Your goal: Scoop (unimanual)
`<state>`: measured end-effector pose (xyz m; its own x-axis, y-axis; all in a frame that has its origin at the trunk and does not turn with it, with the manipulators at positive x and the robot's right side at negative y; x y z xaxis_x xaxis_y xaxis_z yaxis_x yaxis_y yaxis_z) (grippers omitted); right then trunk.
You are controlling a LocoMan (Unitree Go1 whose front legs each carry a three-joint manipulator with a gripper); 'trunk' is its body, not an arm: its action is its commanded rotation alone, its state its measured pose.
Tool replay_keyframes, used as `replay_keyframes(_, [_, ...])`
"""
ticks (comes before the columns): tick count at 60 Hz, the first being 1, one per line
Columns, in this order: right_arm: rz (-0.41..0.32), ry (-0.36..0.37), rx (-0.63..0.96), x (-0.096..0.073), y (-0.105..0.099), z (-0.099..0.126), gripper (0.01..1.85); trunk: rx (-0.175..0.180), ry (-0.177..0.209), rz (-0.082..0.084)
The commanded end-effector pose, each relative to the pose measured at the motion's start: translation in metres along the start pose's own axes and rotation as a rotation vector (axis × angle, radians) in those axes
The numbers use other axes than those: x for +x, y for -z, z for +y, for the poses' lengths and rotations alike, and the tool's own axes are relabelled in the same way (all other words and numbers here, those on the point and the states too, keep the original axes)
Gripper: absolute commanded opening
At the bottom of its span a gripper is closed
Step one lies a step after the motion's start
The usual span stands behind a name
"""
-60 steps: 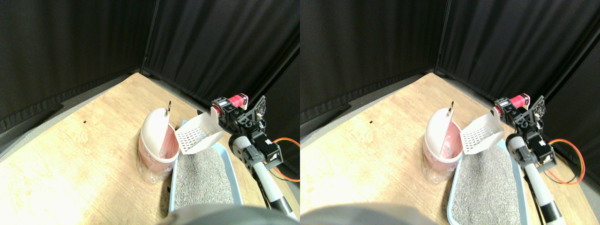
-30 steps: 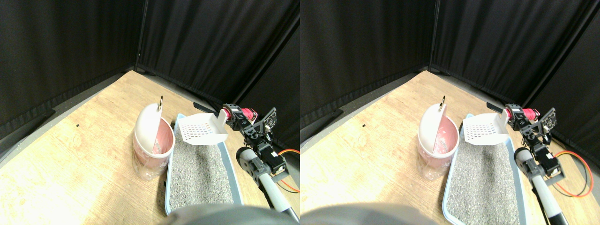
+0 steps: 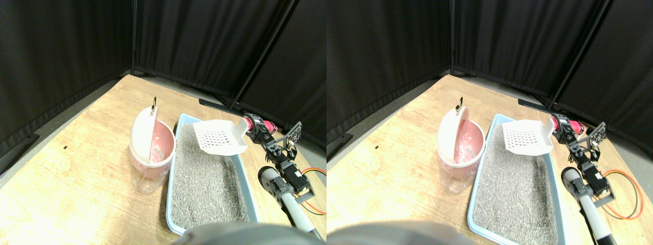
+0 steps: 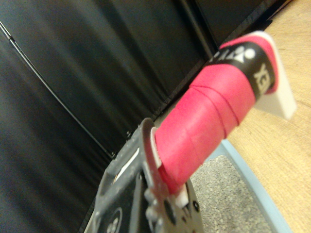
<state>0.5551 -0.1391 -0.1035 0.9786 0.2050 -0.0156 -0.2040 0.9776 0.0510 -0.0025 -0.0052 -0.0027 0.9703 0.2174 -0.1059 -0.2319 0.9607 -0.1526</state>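
Litter tray, light blue, filled edge to edge with grey litter, flat on the wooden floor. Just beside it, on its left: pink bin, white lid tipped up, mouth open. White slotted scoop held above the far end of the tray, roughly level, near the bin but apart from it; no load visible in the scoop. Judged: positioned for a dig. To do it well: tilt the front lip down, enter the litter shallow, push along the tray's length, level off before lifting, keep clear of the tray wall and the bin rim. Right gripper at the red-wrapped handle; handle runs out of the jaw frame in the wrist view and appears clamped, though the jaw gap itself not visible.
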Motion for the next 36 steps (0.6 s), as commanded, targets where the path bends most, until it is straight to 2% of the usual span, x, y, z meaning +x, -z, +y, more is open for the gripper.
replay_keyframes(1, [-0.063,0.006,0.011,-0.001,-0.005,-0.002,0.05,-0.012,0.017,0.013])
replay_keyframes(11, [-0.04,0.047,0.047,-0.012,0.004,-0.023,0.05,0.005,0.048,0.021])
replay_keyframes(22, [-0.029,0.084,0.073,-0.021,0.01,-0.032,0.06,0.01,0.062,0.023])
replay_keyframes(33, [-0.04,0.088,0.107,-0.031,0.024,-0.034,0.05,0.018,0.072,0.028])
replay_keyframes(36, [-0.05,0.067,0.104,-0.033,0.029,-0.035,0.05,0.02,0.076,0.029])
